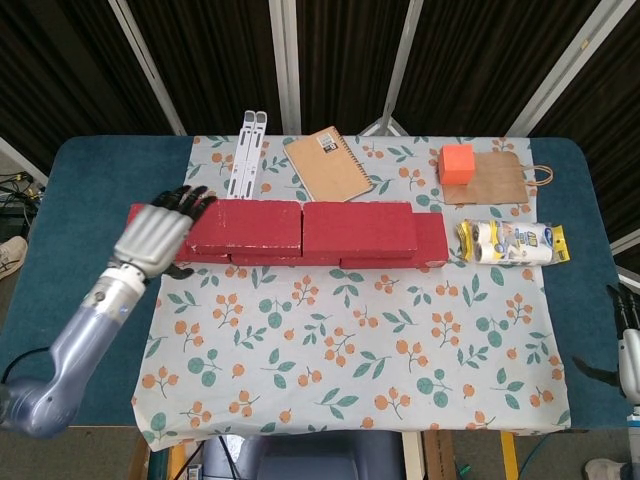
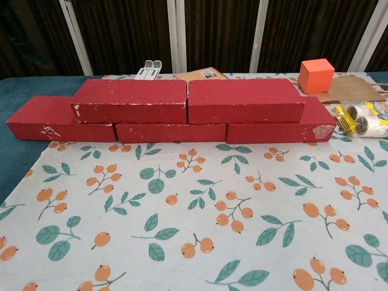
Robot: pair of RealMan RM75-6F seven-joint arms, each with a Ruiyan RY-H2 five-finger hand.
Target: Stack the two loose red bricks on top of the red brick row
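Observation:
Two red bricks lie end to end on top of the red brick row: the left one point(image 1: 245, 228) point(image 2: 130, 100) and the right one point(image 1: 358, 228) point(image 2: 245, 100). Beneath them the bottom row point(image 2: 57, 122) runs across the patterned cloth and sticks out at both ends. My left hand point(image 1: 155, 235) hovers over the row's left end with its fingers spread and holds nothing; it hides that end in the head view. The chest view shows no hand. Only a sliver of my right hand point(image 1: 628, 352) shows at the right edge of the head view.
Behind the bricks lie a white folding stand point(image 1: 247, 150) and a brown notebook point(image 1: 328, 165). At the back right an orange cube point(image 1: 457, 162) sits by a paper bag point(image 1: 497, 180). A yellow pack of rolls point(image 1: 512, 242) lies right of the row.

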